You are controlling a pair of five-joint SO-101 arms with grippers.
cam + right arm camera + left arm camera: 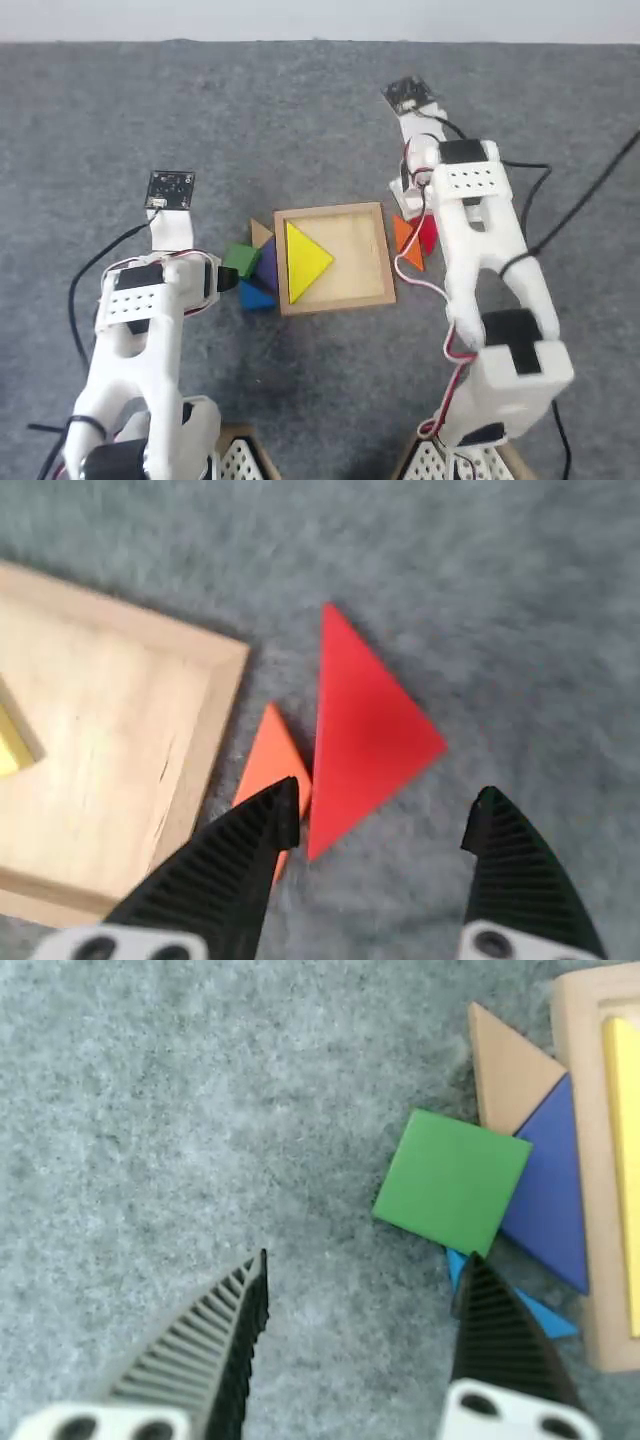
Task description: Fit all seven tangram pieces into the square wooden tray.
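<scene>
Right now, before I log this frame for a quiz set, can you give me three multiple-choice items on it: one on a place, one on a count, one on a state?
1. Where does the red triangle lie?
A. Inside the tray
B. On the grey mat outside the tray, beside the orange triangle
C. Lifted off the mat in a gripper

2. How many pieces lie inside the tray?
A. One
B. Three
C. Seven

3. How is the right gripper?
A. Shut on the red triangle
B. Shut on nothing
C. Open, over the red triangle

Answers:
1 B: the right wrist view shows it flat on the mat next to the orange triangle, off the tray's rim.
2 A: the yellow triangle alone sits in it.
3 C: its fingers stand apart, with the red triangle below between them.
</scene>
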